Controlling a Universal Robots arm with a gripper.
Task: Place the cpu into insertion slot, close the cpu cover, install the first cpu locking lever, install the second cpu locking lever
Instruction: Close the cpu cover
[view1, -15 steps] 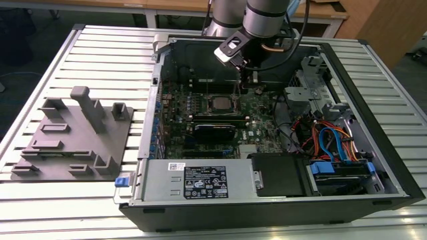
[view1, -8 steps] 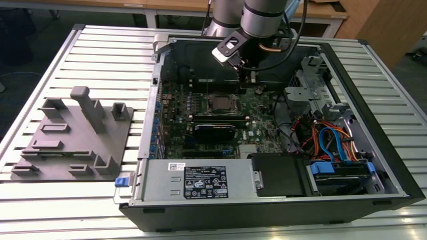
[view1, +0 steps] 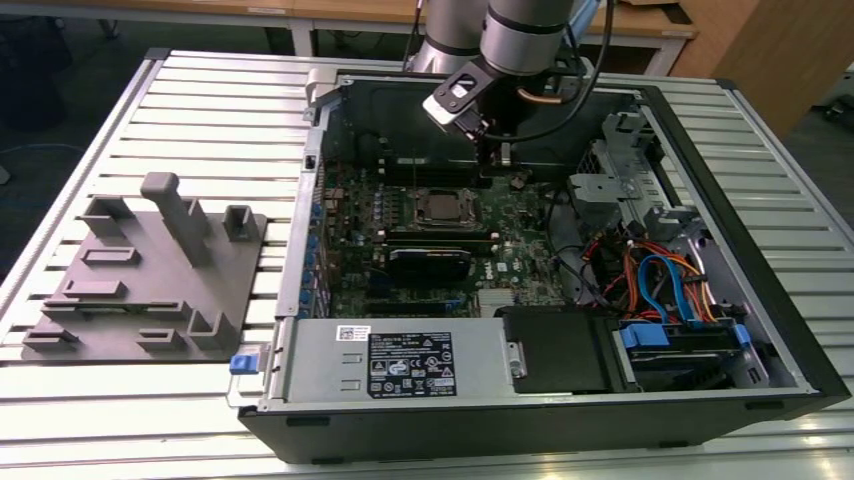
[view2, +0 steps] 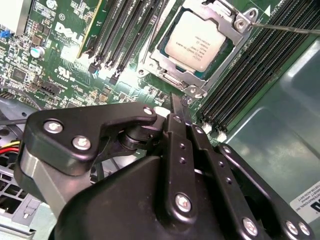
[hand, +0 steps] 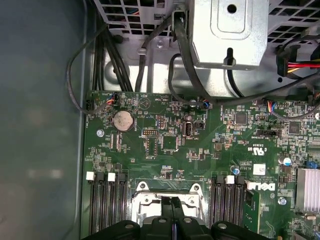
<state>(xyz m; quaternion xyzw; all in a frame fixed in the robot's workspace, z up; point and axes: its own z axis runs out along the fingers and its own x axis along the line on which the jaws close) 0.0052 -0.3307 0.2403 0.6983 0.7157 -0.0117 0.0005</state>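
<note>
Silver-grey flat square cpu (view2: 195, 42) sits in the small square insertion slot (view1: 438, 207), just past the tips of the black metal pincer (view2: 177, 105). The thin silver cpu cover (view2: 235, 22) lies down around it. The pincer's fingers are pressed together and hold nothing. The job now looks like the thin wire locking lever (view2: 285, 27) beyond the chip: push slowly, stay on the wire, don't slip onto the chip.
</note>
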